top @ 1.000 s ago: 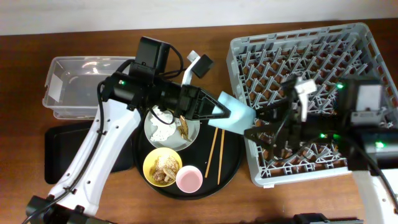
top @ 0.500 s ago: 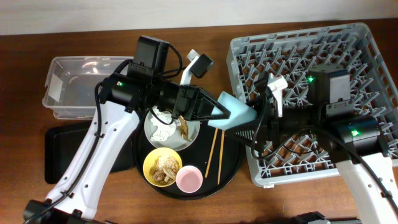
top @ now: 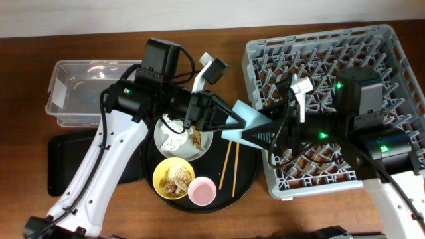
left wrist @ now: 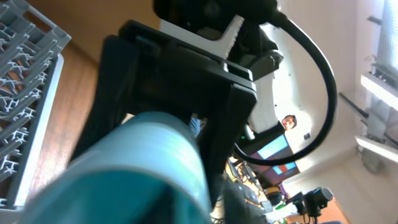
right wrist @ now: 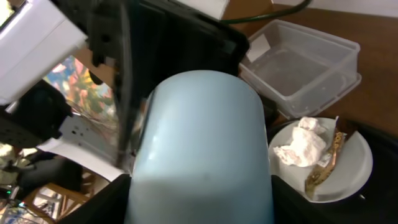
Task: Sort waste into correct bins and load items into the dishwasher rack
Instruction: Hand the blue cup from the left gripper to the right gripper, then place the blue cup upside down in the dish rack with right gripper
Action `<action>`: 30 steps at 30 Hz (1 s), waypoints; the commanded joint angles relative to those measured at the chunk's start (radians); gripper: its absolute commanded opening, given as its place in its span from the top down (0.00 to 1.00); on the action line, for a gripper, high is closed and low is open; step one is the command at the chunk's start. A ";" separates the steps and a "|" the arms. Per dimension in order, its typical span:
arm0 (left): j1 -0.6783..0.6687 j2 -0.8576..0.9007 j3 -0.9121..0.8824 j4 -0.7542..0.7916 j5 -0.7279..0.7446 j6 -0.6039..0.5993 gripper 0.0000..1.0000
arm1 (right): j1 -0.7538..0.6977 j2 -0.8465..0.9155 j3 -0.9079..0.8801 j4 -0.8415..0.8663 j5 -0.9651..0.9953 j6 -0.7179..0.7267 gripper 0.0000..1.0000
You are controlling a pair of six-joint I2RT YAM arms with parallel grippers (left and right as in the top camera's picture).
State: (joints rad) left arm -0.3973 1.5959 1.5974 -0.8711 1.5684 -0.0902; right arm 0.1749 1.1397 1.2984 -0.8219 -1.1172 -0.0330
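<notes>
Beside the left rim of the large grey lattice plastic dishwasher rack, the left gripper is letting go of the small light-blue cup, held in mid-air. The cup is flanked by the right gripper — it is gripped there. Release can go on now that this hold is confirmed.

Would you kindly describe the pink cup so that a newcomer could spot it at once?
Find the large grey rack on the right; the round black tray lies just left of it. At the tray's near edge, right of the yellow bowl, stands the pink cup, the only pink thing there.
</notes>
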 commanded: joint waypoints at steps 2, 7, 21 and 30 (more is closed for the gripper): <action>0.004 0.000 0.012 0.000 -0.139 0.002 0.17 | -0.053 -0.097 0.017 -0.054 0.069 0.043 0.53; 0.034 0.000 0.012 -0.001 -0.228 0.002 0.01 | -0.232 -0.195 0.017 -0.256 0.331 0.077 0.52; 0.044 0.000 0.012 -0.005 -0.320 0.002 0.01 | -0.326 -0.078 0.014 -0.710 1.017 0.222 0.48; 0.044 0.000 0.012 -0.042 -0.320 0.010 0.01 | -0.293 0.231 0.014 -0.652 1.015 0.222 0.48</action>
State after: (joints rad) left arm -0.3538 1.5959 1.5982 -0.9100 1.2476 -0.0967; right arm -0.1413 1.3060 1.3060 -1.5021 -0.1127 0.1833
